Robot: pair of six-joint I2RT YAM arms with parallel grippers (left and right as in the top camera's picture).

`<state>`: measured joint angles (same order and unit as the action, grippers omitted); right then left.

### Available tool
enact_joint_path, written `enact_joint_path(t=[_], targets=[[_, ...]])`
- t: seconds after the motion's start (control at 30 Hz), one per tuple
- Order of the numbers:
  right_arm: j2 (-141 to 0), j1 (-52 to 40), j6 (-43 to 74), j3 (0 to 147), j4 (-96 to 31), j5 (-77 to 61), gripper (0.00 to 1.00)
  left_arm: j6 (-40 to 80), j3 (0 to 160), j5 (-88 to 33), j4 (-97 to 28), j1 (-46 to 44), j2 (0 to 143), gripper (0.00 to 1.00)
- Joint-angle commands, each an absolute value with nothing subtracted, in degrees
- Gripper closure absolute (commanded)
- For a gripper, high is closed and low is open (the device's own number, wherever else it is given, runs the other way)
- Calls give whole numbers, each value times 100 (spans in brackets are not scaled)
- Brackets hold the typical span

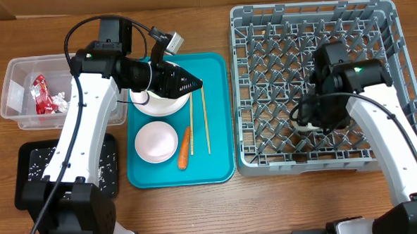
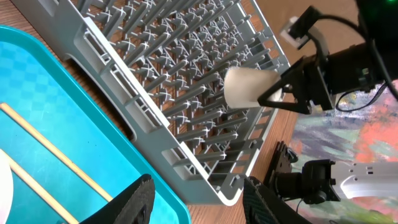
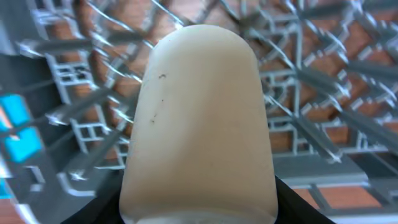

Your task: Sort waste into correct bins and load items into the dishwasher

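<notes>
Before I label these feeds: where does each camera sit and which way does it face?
Overhead: above the table, looking down; left arm, right arm show.
Left wrist: on the left arm, facing across the teal tray to the rack; own fingers at bottom.
Right wrist: tight on the cup the right gripper holds.
Shared: both wrist views show the cup.

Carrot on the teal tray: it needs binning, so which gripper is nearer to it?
Left. The left gripper hovers over the teal tray's far end, just beyond the carrot; the right gripper is away over the dish rack, holding the small white cup.
</notes>
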<state>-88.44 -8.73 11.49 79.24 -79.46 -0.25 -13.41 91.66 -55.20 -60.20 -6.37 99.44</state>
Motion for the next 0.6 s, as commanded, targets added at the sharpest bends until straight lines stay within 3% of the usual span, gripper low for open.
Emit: enact_joint_path(t=[0.0, 0.57], targets=[[-8875, -904, 1037, 8291, -7970, -200, 62, -1260, 9166, -5470, -6018, -685, 9988, 51], [-8875, -904, 1044, 7975, -8071, -202, 63, -1260, 9166, -5470, -6020, -683, 9988, 52]])
